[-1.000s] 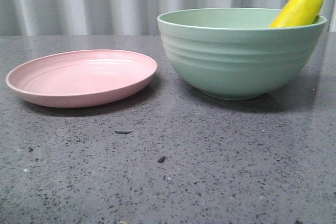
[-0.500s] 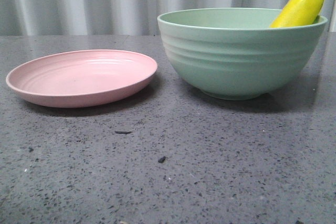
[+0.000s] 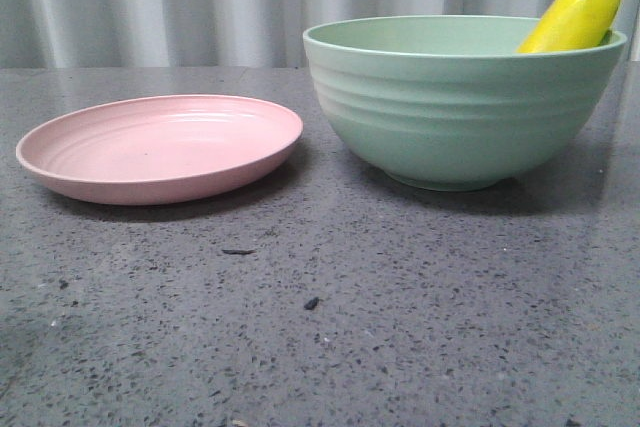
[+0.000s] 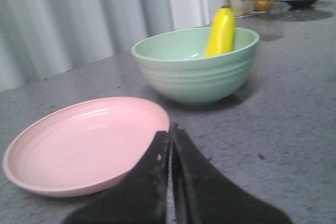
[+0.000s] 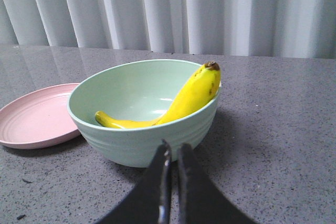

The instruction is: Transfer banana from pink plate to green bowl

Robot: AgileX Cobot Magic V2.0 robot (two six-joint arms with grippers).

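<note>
1. The banana (image 5: 181,103), glossy yellow, lies curved inside the bowl, its dark tip leaning up over the rim.
2. The bowl (image 3: 460,112), pale green with ridged sides, stands upright.
3. The plate (image 3: 160,147), pale pink and shallow, sits bare just beside the bowl.

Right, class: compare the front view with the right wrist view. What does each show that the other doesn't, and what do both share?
Only the front view shows the ridged outside of the green bowl side-on and the dark crumbs on the table.

Only the right wrist view shows the banana whole, its plain yellow end on the bowl's floor, and the shut right hand.

Both show the pink plate bare, beside the bowl, with the banana's dark tip above the rim.
</note>
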